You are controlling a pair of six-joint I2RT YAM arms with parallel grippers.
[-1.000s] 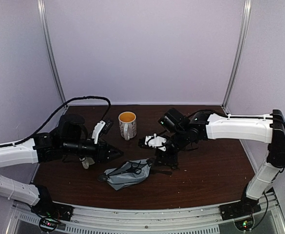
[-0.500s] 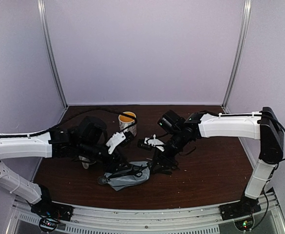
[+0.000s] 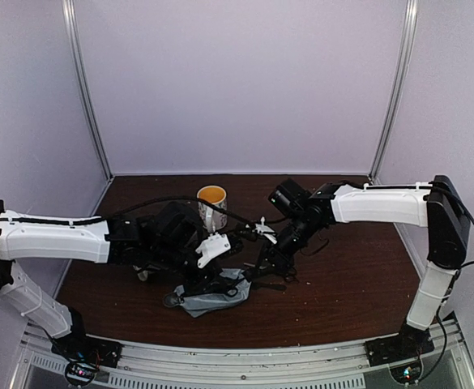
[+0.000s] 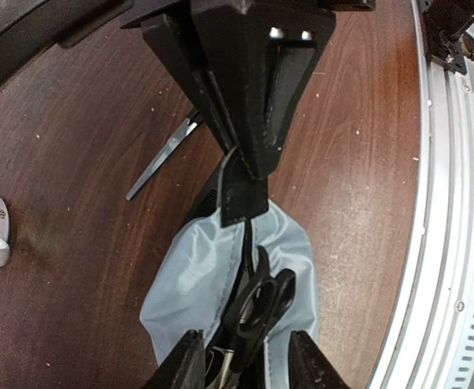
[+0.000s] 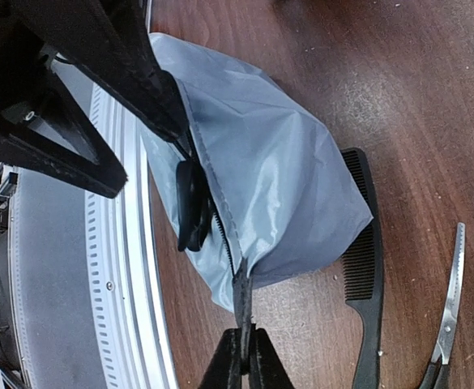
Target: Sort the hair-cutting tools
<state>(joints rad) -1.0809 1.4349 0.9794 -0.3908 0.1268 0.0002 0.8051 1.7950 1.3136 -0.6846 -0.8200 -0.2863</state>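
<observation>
Unclear from above, plain in right wrist view: comb (image 5: 365, 267) and loose scissors (image 5: 447, 316) on tabletop (image 5: 318, 49) beside pouch (image 5: 277, 170). Right pincer (image 5: 242, 356) has clamped the pouch zip end. Left pincer (image 4: 245, 361), open, has advanced to straddle 2nd scissors (image 4: 257, 300) in the pouch mouth.

Top external: fixed high behind both arm bases, looking forward and down across the whole table (image 3: 358, 284) to the back wall (image 3: 245, 81); distant.
Left wrist: on the left arm, close over the grey pouch (image 4: 188, 275), facing down; left gripper (image 4: 243, 369) at the frame's bottom, the table's near-edge rail (image 4: 447, 203) down the right.
Right wrist: on the right arm, close, facing the pouch's other end; right gripper (image 5: 242, 344) at the bottom, rail at left.
Shared: all three show the pouch by the table's near edge; each wrist view catches the other gripper.
</observation>
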